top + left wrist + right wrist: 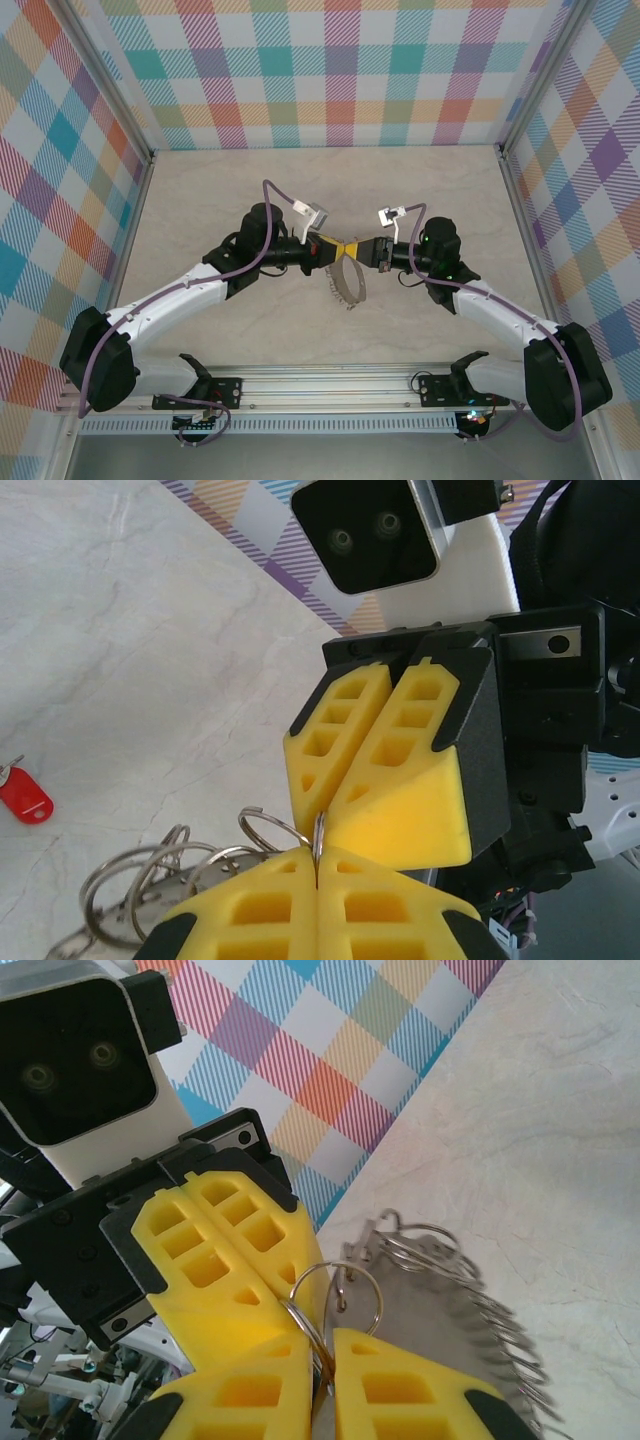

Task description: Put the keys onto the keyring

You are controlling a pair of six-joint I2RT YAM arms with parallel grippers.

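Left hand (pixel 318 865) and right hand (pixel 322 1348) both clamped on keyring (pixel 495 1330): apparently stiff, thin, slippery wire. Key (pixel 22 795) looks light, lying on counter (pixel 120 660); grasp red tag.

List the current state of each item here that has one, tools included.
Left tool: shut, pinching the Keyring's small split loop.
Right tool: shut on the same loop, tip to tip with the left one.
Keyring: held between both tools, the rest trailing below them.
Red-tagged key: lying loose on the table, not on the ring.
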